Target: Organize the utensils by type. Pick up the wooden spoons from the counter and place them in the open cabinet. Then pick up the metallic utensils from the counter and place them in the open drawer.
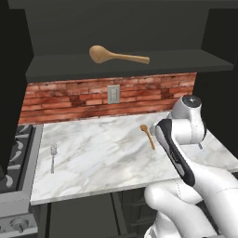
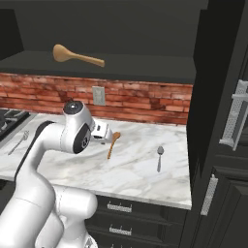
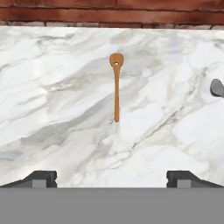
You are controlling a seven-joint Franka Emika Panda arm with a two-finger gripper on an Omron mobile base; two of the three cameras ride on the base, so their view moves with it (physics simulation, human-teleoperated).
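Above the counter (image 3: 57, 109), gripper (image 3: 111, 179) hangs w/ jaws wide apart, nothing btwn them. Small orange-brown spoon (image 3: 116, 87) lies flat just ahead, bowl toward brick wall (image 3: 109, 13), handle pointing back at gripper. Large wooden spoon (image 1: 116, 56) already on open cabinet (image 1: 69, 67) shelf. Metal spoon (image 2: 159, 157) sits right of the small one; fork (image 1: 53, 157) far left near stove (image 1: 14, 153). Risk, imo: handle is thin & flat on marble, so fingers may close over it or skid it sideways if descent is off-centre.
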